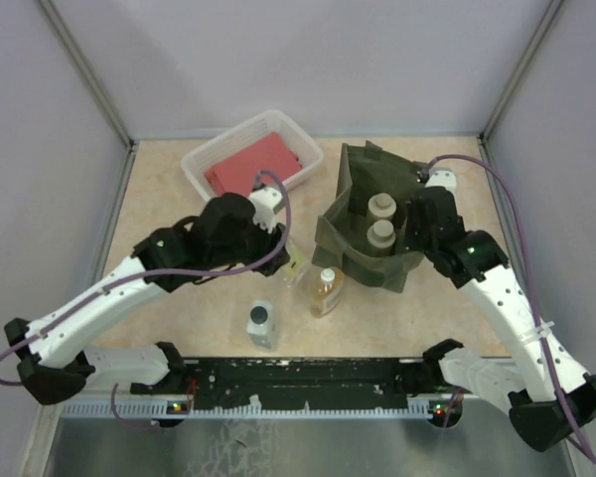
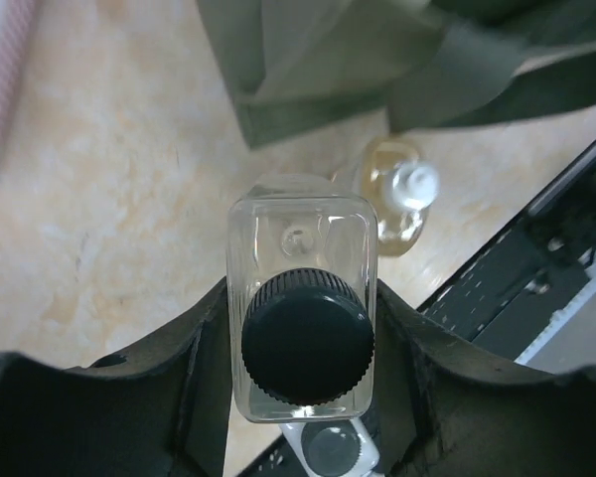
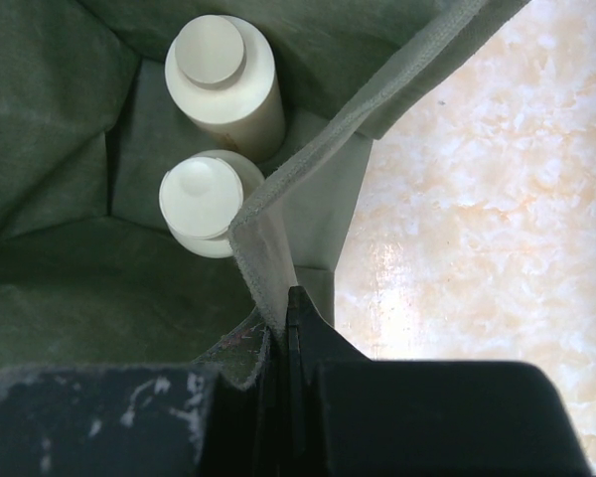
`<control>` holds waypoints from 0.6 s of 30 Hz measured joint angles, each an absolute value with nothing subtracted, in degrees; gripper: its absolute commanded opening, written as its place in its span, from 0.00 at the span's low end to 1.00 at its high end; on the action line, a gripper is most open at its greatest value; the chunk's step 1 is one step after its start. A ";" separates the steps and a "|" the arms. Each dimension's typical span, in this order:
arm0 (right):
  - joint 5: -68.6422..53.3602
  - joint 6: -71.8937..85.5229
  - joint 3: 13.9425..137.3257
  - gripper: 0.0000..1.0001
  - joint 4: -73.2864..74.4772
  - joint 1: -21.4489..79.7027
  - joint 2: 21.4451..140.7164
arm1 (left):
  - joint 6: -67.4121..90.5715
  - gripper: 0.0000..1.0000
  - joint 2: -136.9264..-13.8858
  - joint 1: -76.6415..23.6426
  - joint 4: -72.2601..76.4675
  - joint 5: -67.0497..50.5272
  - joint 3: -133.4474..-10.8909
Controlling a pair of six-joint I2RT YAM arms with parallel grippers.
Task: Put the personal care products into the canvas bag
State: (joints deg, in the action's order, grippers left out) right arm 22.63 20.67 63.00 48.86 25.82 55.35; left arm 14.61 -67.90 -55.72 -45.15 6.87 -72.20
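The overhead view is hiding the left jaws under their own wrist. Only the wrist camera is showing them, clamping the flat sides of a clear grey rectangular bottle whose ribbed dark cap is facing the lens. Its base is clear of the bench. A second grey bottle is resting on the bench near the arm bases, appearing only as a blurred sliver at the bottom of the left wrist view. The glossy amber bottle, white-capped, is sitting just beside the canvas bag. The right jaws are pressing together on the bag's thick, floppy rim. Inside the gaping mouth, a cream bottle and another cream bottle, smooth matte cylinders with wide round caps, are sitting side by side, the olive fabric covering their lower parts.
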 measured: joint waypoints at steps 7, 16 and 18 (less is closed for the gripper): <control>22.61 20.73 63.00 0.00 48.84 25.82 55.35 | 10.96 0.00 -65.34 -55.72 -42.87 5.21 -88.03; 22.46 20.86 63.00 0.00 48.84 25.80 55.35 | 7.88 0.00 -73.34 -55.72 -39.79 -5.58 -99.15; 22.39 20.86 63.00 0.00 48.86 25.82 55.35 | 7.38 0.00 -76.86 -55.72 -38.81 -7.77 -101.54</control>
